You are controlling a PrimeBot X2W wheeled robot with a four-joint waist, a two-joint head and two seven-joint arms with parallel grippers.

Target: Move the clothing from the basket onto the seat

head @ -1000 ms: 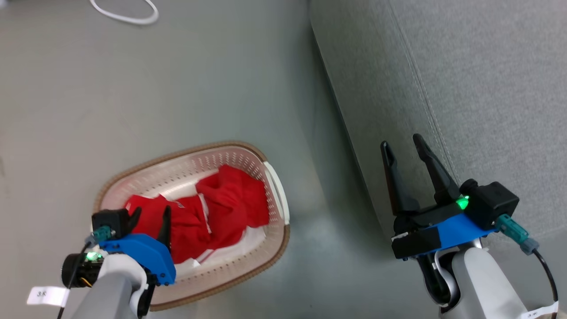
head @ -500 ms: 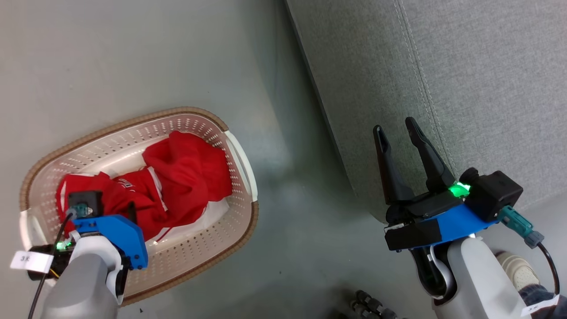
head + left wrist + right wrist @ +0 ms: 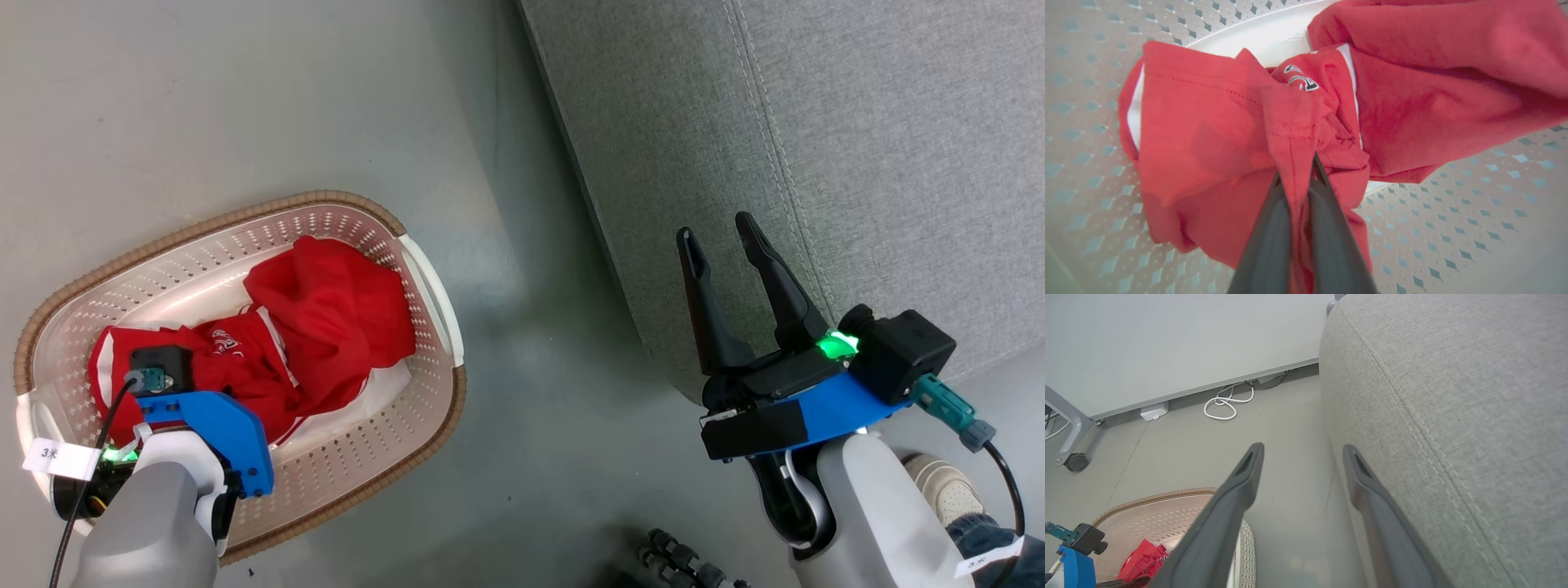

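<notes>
Red fabric is pinched between the two dark fingers of the left gripper [image 3: 1300,163]. The jaws are clamped tight on a raised fold of the striped garment [image 3: 1208,122], and cloth is squeezed up the narrow slit between them. The plain garment [image 3: 1433,81] lies just beside that fold and touches it. The clothing therefore counts two pieces, bunched together inside the one basket [image 3: 245,214]. White edging shows on the striped piece at its left side and along a seam near a small black-and-white mark.

The basket stands on the grey floor [image 3: 245,98], near the seat [image 3: 857,147] but apart from it, with a strip of floor between them. The right gripper [image 3: 715,230] hangs over the seat's front edge, its two fingers spread wide and nothing between them.

In the right wrist view, one coiled white cable [image 3: 1224,404] lies by the wall and one black castor [image 3: 1073,461] stands at the left. One pale shoe [image 3: 939,486] shows at the head view's lower right.
</notes>
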